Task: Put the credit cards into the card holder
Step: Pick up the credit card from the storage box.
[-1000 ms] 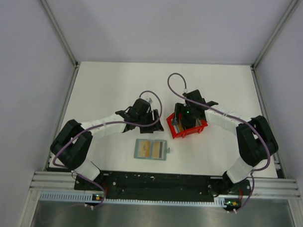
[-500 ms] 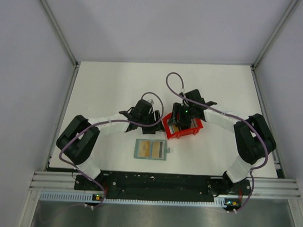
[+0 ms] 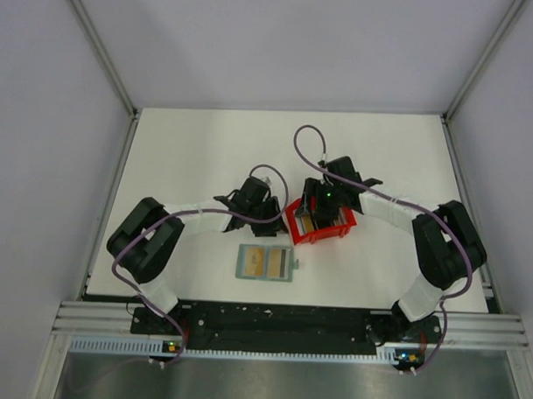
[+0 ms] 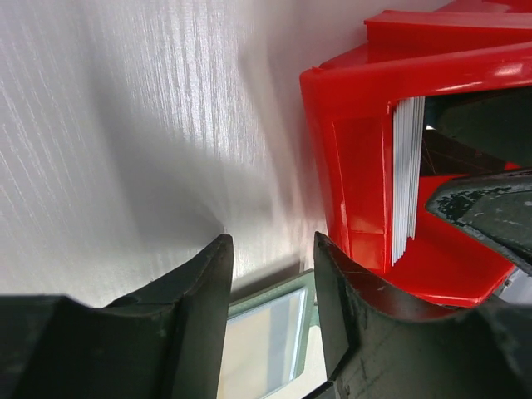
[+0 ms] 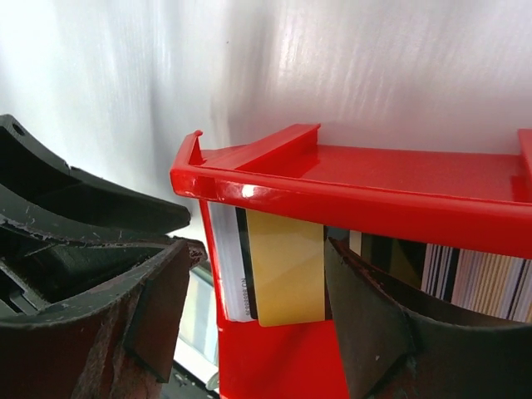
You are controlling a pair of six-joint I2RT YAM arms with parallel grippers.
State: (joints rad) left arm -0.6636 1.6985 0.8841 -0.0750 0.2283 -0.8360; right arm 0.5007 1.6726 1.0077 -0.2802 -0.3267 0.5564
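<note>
I see the thin rectangular credit cards (image 5: 287,270) standing on edge in the small red plastic bin (image 3: 311,236). A tan card faces my right wrist camera, and whitish cards (image 4: 406,179) are packed against the bin's wall. The flat grey-green folding card holder (image 3: 266,262) lies open on the white, finely grained counter (image 3: 189,153). It sits at 7 o'clock from the bin, close to the counter's near edge, with something tan showing in its left half. Pale grey walls (image 3: 42,113) and aluminium frame posts (image 3: 101,49) close the counter in. My right claw (image 5: 259,274) hangs over the bin with its jaws wide and the tan card between them. I cannot tell whether either finger touches the card. My left claw (image 4: 273,249) sits at 9 o'clock from the bin, just beside its wall. Its jaws are moderately apart and hold nothing, and the card holder's edge shows beyond them.
</note>
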